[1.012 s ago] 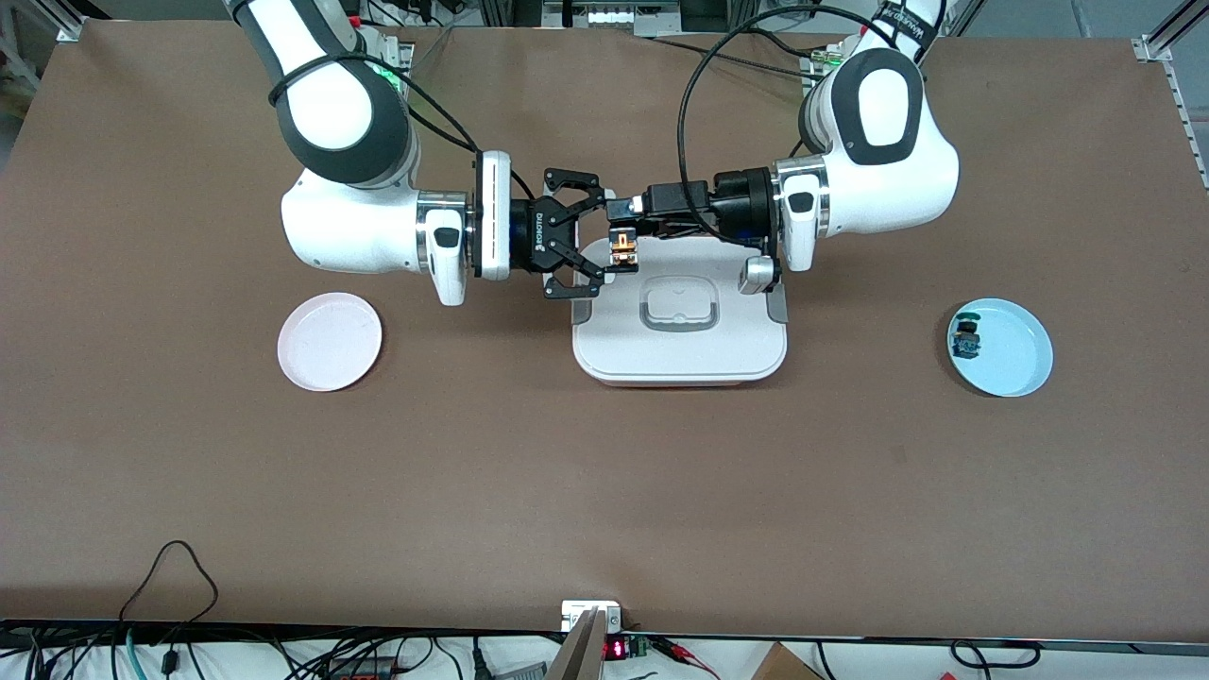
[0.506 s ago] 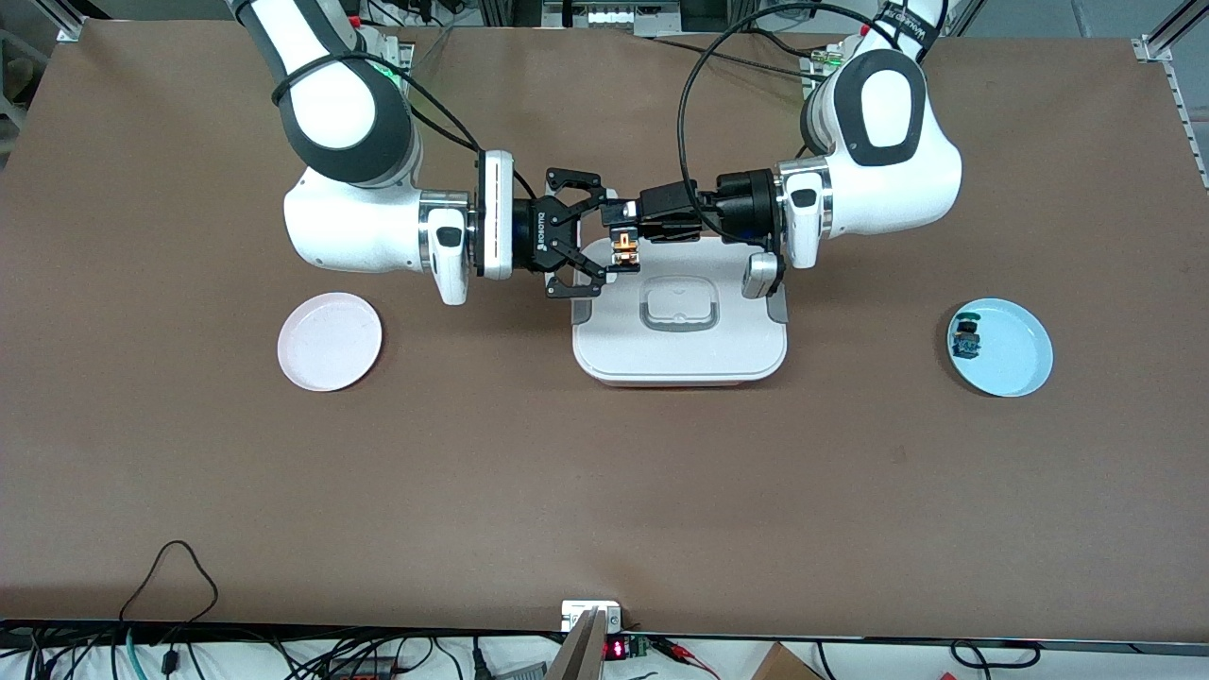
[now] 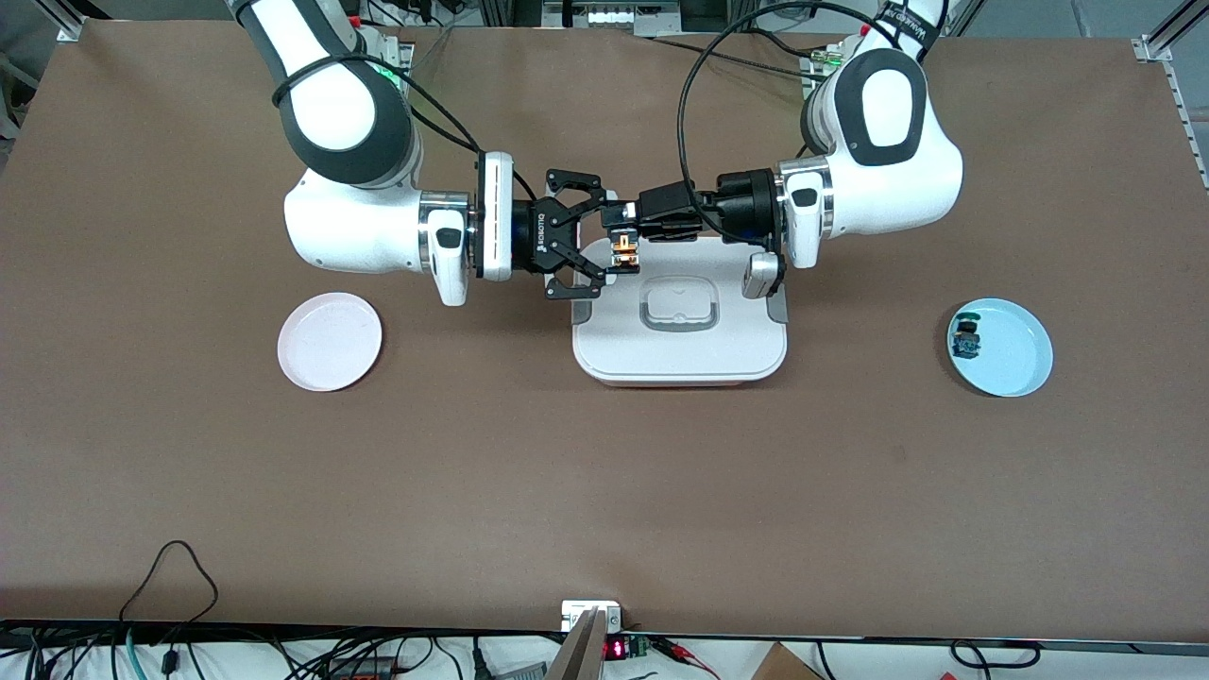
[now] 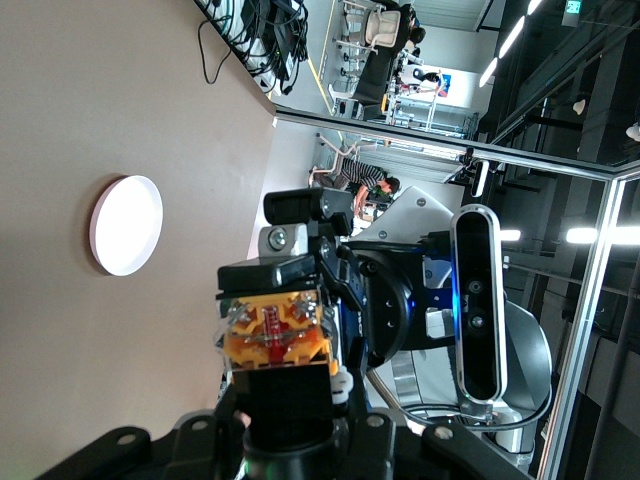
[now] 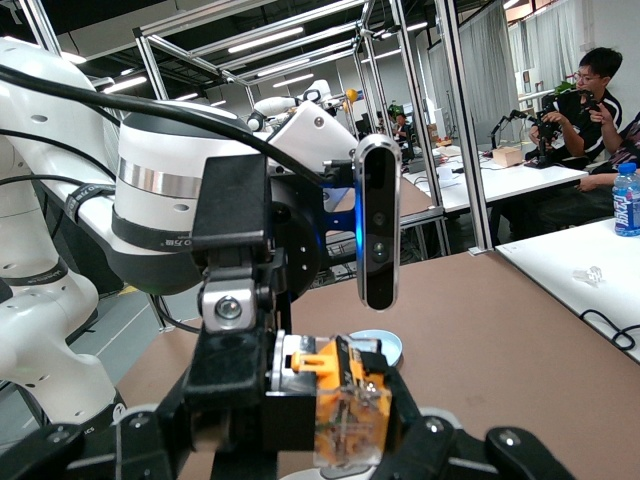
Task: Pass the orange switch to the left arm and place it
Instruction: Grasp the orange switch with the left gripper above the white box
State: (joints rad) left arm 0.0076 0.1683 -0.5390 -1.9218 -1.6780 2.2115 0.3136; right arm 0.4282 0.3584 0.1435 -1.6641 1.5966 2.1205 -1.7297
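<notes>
While the left gripper [image 3: 619, 227] is pinching the orange switch [image 3: 622, 250] over the box [image 3: 680, 354], long axis hanging vertical, tan end downward, the right gripper [image 3: 604, 244] is still gripping it.

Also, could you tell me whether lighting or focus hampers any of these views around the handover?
Front view: even light, soft shadows beneath the arms, the orange switch tiny but readable above the box. Left wrist view: switch sharp, pink plate washed out white. Right wrist view: switch close and slightly soft, bright ceiling strips in the background.
</notes>
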